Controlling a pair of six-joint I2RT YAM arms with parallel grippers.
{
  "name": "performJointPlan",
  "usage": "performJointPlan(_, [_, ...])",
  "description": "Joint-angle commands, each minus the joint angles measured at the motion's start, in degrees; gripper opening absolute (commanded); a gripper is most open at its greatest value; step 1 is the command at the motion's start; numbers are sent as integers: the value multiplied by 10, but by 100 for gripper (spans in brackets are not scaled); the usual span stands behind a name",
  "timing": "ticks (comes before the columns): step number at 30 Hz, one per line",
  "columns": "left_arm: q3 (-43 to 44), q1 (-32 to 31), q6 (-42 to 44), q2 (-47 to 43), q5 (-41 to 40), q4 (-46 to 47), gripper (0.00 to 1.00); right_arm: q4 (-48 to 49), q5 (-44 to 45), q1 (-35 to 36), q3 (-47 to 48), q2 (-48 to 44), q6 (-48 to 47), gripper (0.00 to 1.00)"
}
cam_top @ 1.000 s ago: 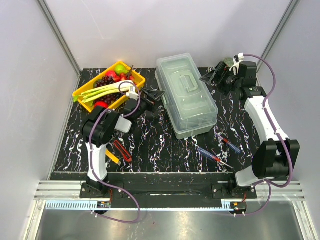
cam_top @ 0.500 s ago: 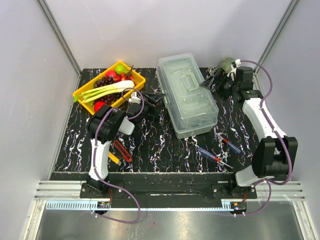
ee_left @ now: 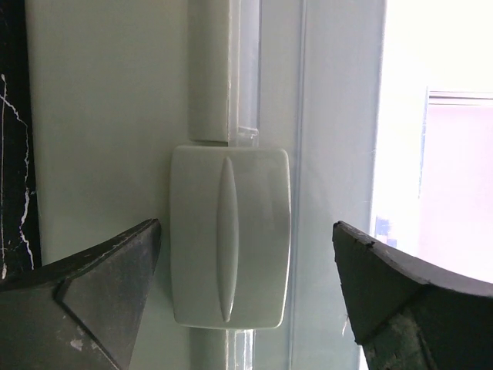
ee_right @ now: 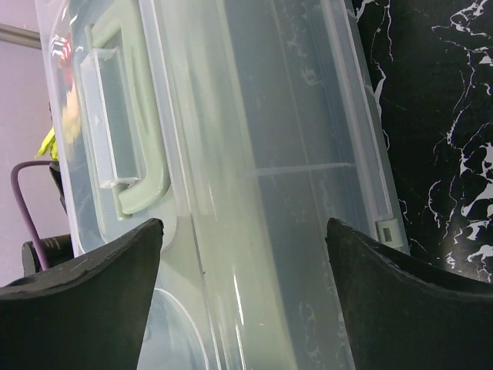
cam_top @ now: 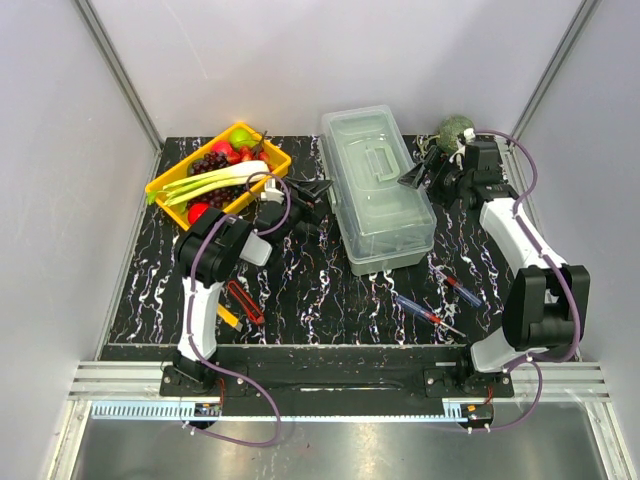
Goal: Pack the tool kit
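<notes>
Closed toolbox [cam_top: 378, 190], lid down, at the far centre of the bench [cam_top: 320, 285]. The left gripper [ee_left: 246, 224] faces the box's left side, its jaws spread wide on either side of a latch [ee_left: 229, 235] and gripping nothing. The right gripper [ee_right: 245, 223] stands at the box's right side, over the clear lid near the handle [ee_right: 127, 123], its jaws likewise apart and empty. Screwdrivers [cam_top: 428, 313] lie near right. Red cutters [cam_top: 245, 302] and yellow cutters [cam_top: 224, 315] lie near left.

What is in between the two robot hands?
The grey-green toolbox sits between the left gripper and the right gripper. The top view shows it, and both wrist cameras look straight at the box.
</notes>
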Motion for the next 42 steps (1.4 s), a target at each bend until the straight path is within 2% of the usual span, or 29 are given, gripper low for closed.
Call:
performJointPlan(1, [22,-40,-38,-9,26,232,95,-22,-2,25,-1,31,9,88])
performJointPlan(10, [25,-40,-43,-8,53,234,79,-22,7,38,-11,41,8,87])
performJointPlan(18, [43,-39,-38,-3,75,231,48,-23,10,40,-12,46,6,86])
performJointPlan(21, [48,-38,-31,0,89,228,40,-23,10,41,-11,48,6,86])
performJointPlan(26, [46,-36,-1,-9,106,203,34,-26,15,41,-11,48,7,85])
performJointPlan(37, [44,-33,115,-82,141,61,21,-19,19,41,-20,53,41,84])
performJointPlan(42, [46,-33,153,-101,147,13,18,-17,24,41,-22,55,44,83])
